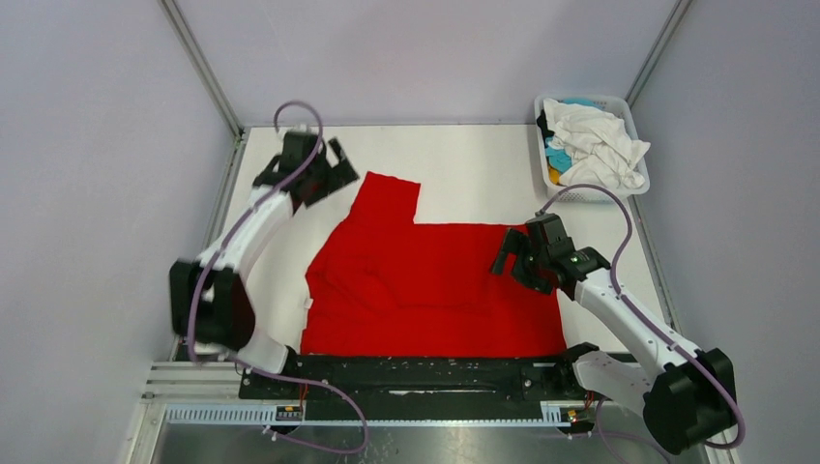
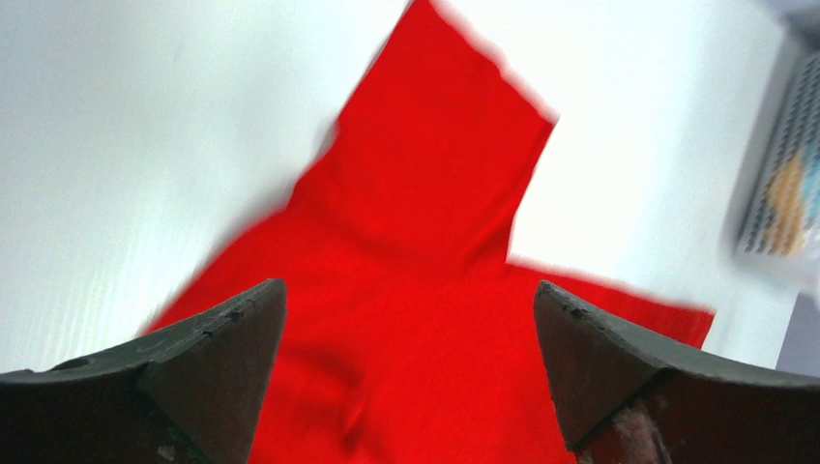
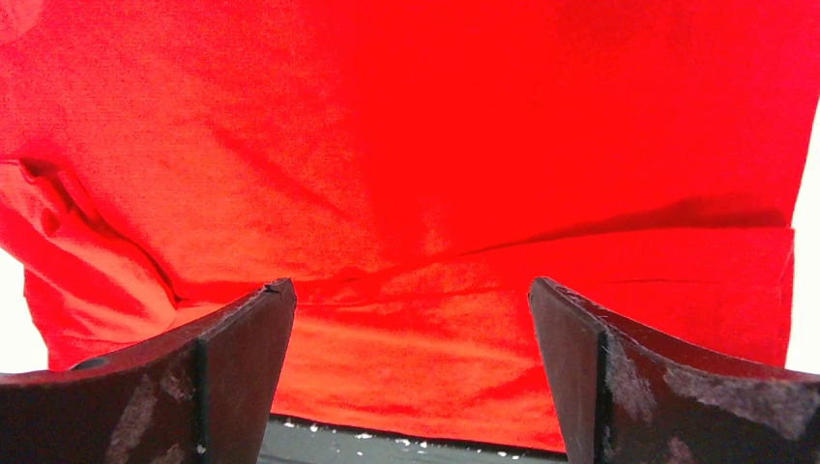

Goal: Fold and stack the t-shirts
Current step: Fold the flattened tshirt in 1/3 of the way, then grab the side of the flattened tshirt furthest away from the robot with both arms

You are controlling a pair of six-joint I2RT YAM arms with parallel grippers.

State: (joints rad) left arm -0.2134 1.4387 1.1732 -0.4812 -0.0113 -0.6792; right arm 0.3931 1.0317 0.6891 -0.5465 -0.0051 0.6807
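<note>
A plain red t-shirt [image 1: 425, 280] lies spread flat on the white table, one sleeve [image 1: 389, 198] pointing to the far side and its left edge slightly rumpled. My left gripper [image 1: 336, 177] is open and empty, raised just left of that sleeve; in the left wrist view [image 2: 406, 290] the shirt [image 2: 435, 222] lies below the open jaws. My right gripper [image 1: 512, 269] is open and empty, above the shirt's right part. In the right wrist view [image 3: 411, 285] the shirt [image 3: 416, 145] fills the frame. Other shirts, white [image 1: 600, 145], turquoise and black, lie heaped in the basket.
A white lattice-sided basket [image 1: 584, 194] stands at the far right corner of the table; it shows blurred in the left wrist view [image 2: 774, 193]. A black rail [image 1: 425, 372] runs along the near edge, seen also in the right wrist view [image 3: 387, 449]. Grey walls enclose the table.
</note>
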